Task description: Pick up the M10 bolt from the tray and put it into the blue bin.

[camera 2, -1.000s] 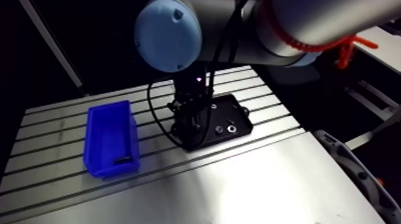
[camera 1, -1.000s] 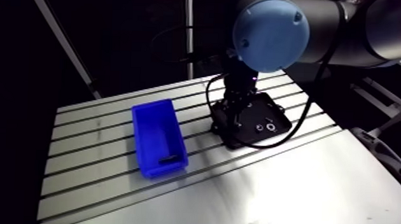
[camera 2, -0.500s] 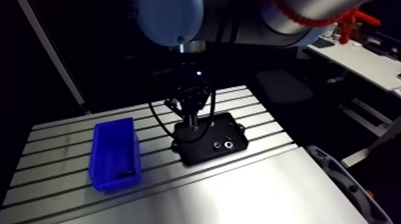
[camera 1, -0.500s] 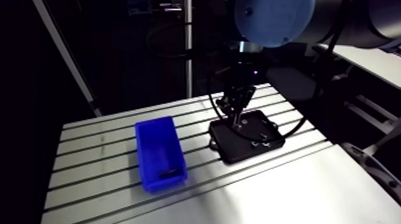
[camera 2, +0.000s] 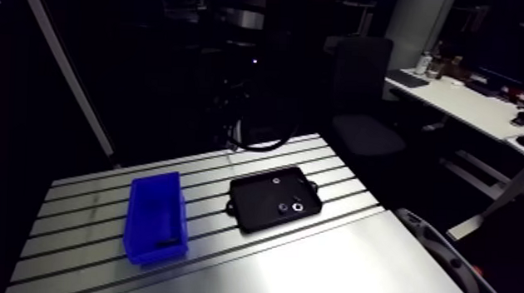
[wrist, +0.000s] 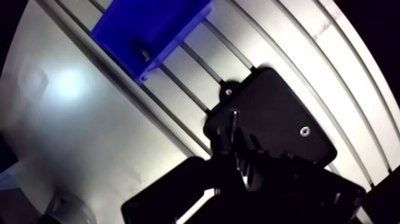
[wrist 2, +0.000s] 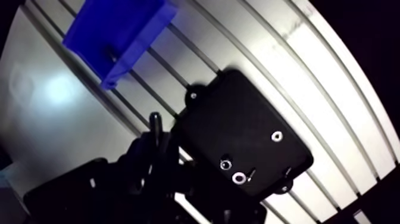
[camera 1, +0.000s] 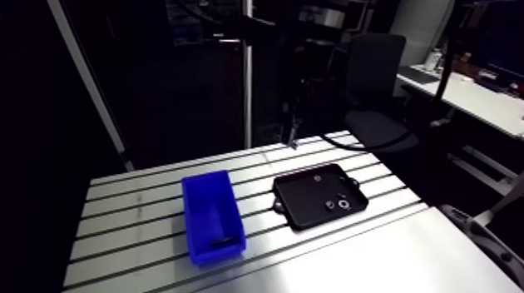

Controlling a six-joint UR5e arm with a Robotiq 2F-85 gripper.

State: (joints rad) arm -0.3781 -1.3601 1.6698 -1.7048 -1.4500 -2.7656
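Aluminium desk (camera 1: pixel 147 190): slotted top, with grooves running from 8 o'clock to 2 o'clock in the arm view. It carries the bin and the tray.
Blue bin (camera 1: pixel 215 253): open-topped and rectangular. It stands on the desk at 9 o'clock of the tray, near it but apart. Its long axis runs from 12 to 6 o'clock.
Black tray (camera 1: pixel 303 205): flat and shallow, with small lugs at the corners. It lies flat on the desk. In the wrist view it sits under and just ahead of the tool.
Tool (wrist 2: pixel 158 148): hangs well above the desk, at about 11 o'clock of the tray in the arm view. Its two dark fingers are closed onto the bolt.
M10 bolt (wrist 2: pixel 155 125): a dark, slim rod clamped between the fingers. Its free end sticks out past the fingertips, clear of the tray and outside the bin.
Ring pieces (wrist 2: pixel 239 177): three small bright rings on the tray floor. Two lie just beside each other and one lies apart.
Dark piece (wrist 2: pixel 112 52): small, resting inside the bin at its 6 o'clock end. Its type cannot be told.
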